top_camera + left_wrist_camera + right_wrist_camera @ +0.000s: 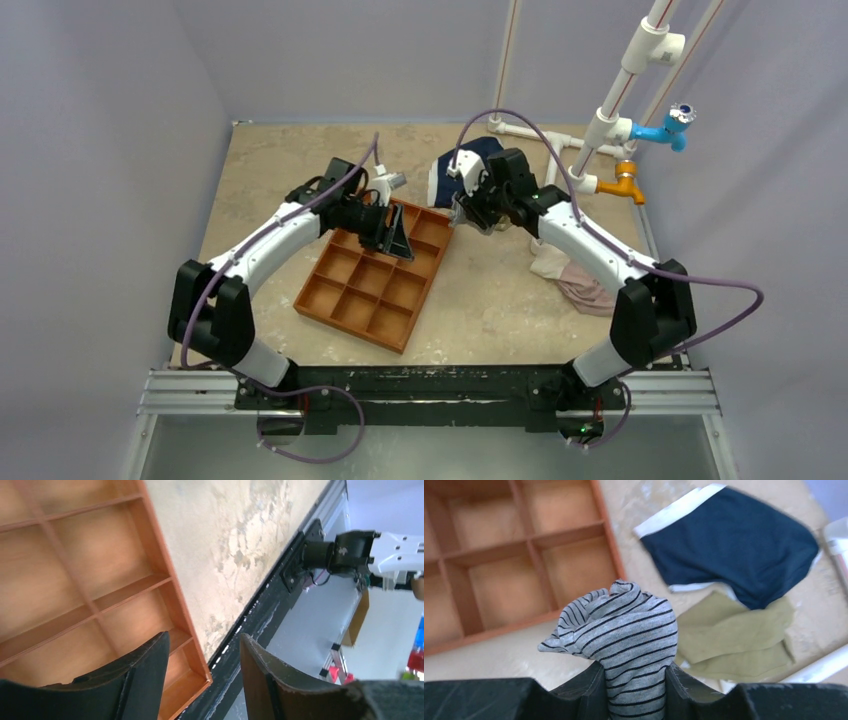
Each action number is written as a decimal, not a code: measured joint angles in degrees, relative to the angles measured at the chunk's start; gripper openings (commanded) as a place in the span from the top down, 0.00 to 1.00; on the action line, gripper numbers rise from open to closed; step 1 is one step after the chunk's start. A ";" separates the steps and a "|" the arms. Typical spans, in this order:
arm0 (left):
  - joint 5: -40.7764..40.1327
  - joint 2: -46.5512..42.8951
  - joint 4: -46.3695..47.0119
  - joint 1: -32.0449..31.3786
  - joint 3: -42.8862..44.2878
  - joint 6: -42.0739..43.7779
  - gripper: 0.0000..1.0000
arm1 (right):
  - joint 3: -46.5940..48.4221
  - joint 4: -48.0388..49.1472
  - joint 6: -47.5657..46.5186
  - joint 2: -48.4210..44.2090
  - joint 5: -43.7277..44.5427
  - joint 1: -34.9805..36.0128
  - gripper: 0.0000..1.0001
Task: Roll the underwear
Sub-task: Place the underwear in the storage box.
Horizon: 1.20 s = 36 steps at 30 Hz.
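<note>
The underwear, grey cloth with fine dark stripes, is bunched into a loose wad that stands up between the fingers of my right gripper, which is shut on it. In the top view that gripper hangs just right of the wooden tray's far corner, above the table. My left gripper is open with nothing between its fingers. It hovers over the tray's far right compartments, apart from the underwear.
An orange wooden tray with twelve compartments lies at the table's middle. A navy garment and an olive-tan one lie beyond the right gripper. More cloth is heaped at the right edge. White pipes with a blue tap and an orange tap stand at the back right.
</note>
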 measured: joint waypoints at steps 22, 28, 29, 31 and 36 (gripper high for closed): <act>4.55 -4.24 -12.31 22.77 6.75 9.38 0.47 | 4.42 20.00 -1.33 22.01 27.98 16.72 1.00; 5.88 -4.24 -12.28 22.99 6.73 9.35 0.47 | 4.17 20.41 -2.03 22.05 28.65 17.25 1.00; 5.99 -4.24 -12.28 22.99 6.73 9.33 0.47 | 4.17 20.41 -2.03 22.12 28.63 17.25 1.00; 6.16 -4.24 -12.28 22.99 6.73 9.31 0.47 | 4.28 20.44 -2.01 22.47 28.65 17.31 1.00; 6.62 -4.24 -12.22 23.04 6.69 9.27 0.47 | 6.93 19.52 -1.38 24.94 28.59 17.55 1.00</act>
